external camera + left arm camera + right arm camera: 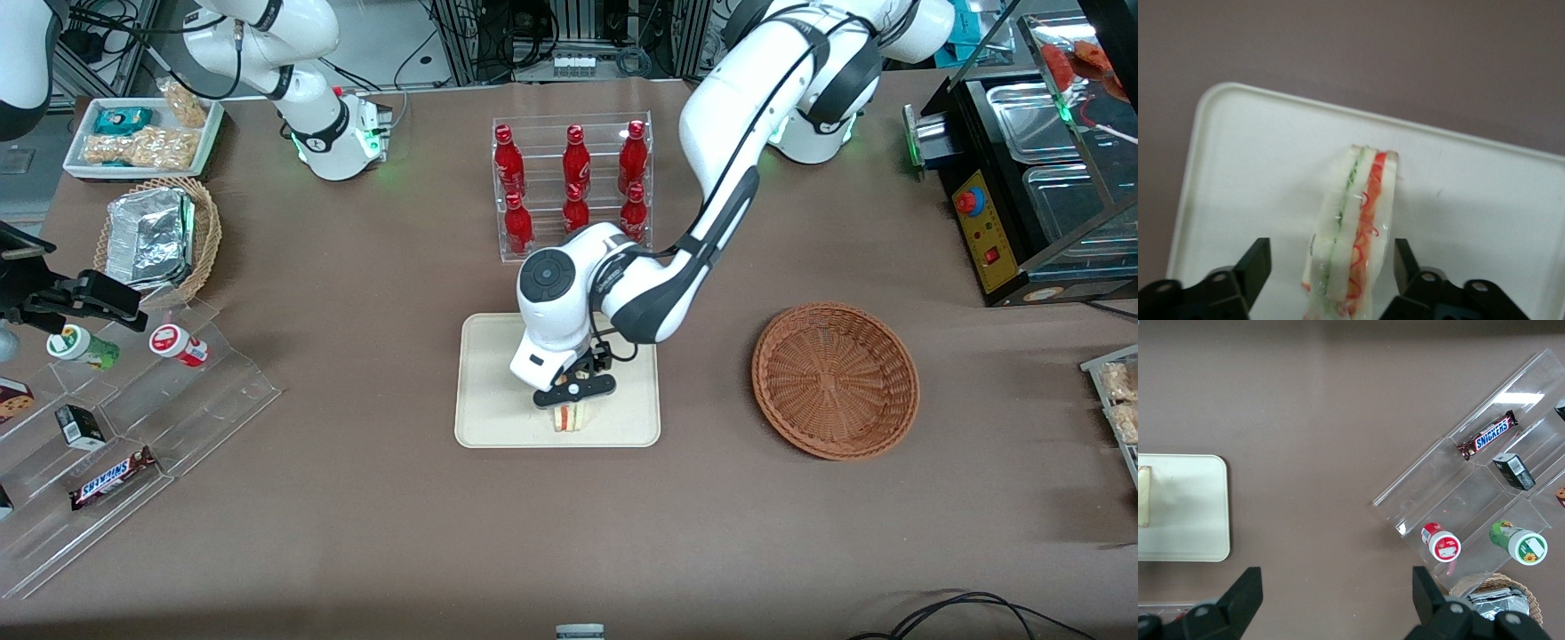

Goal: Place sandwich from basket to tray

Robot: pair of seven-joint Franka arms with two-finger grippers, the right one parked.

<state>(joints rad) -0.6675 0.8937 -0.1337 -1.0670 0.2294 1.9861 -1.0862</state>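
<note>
1. The sandwich stands on edge on the cream tray, near the rim closest to the front camera.
2. My gripper hangs directly over it, fingers spread wide on either side, touching nothing.
3. The reddish-brown basket sits well apart, to my left of the tray.

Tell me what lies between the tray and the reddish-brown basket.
Only bare brown tablecloth lies between the tray and the basket, per the front view. The gripper is over the tray, fingers open around the sandwich.
</note>
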